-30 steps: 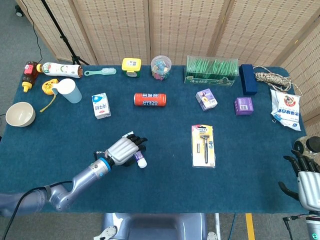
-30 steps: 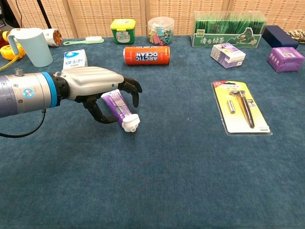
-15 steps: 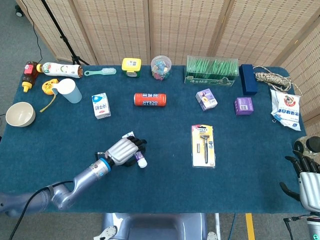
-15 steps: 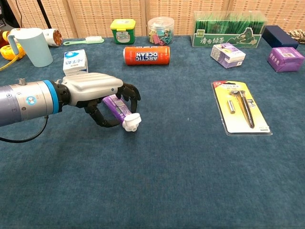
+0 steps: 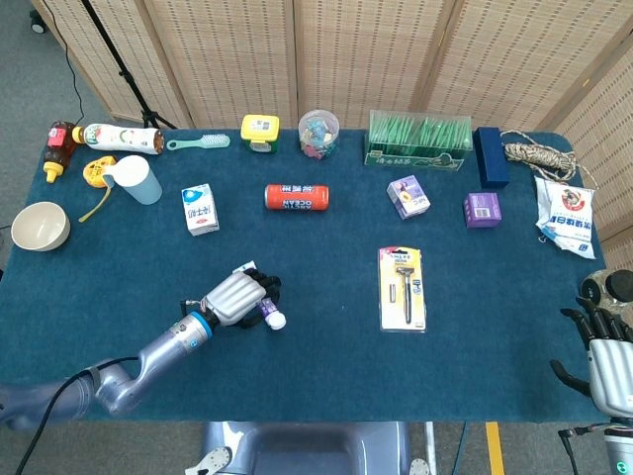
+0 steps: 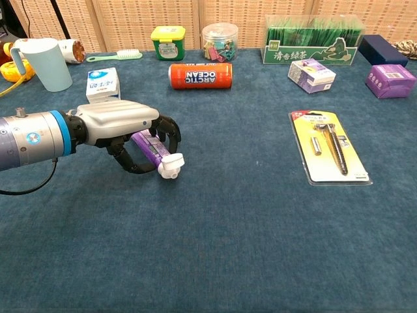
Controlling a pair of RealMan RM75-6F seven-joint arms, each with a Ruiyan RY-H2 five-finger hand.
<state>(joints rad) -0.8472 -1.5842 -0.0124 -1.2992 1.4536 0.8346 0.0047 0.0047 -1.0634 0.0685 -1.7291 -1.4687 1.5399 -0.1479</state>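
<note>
Bright, even overhead light; soft shadows, sharp focus.

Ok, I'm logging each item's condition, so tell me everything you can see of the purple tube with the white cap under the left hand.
The purple tube with the white cap looks like soft printed plastic. It lies slanted near the front of the blue cloth table, cap pointing toward the camera and to the right. The left hand covers its rear part, dark fingers curled around the body. Cap is on; the print is unreadable.
</note>
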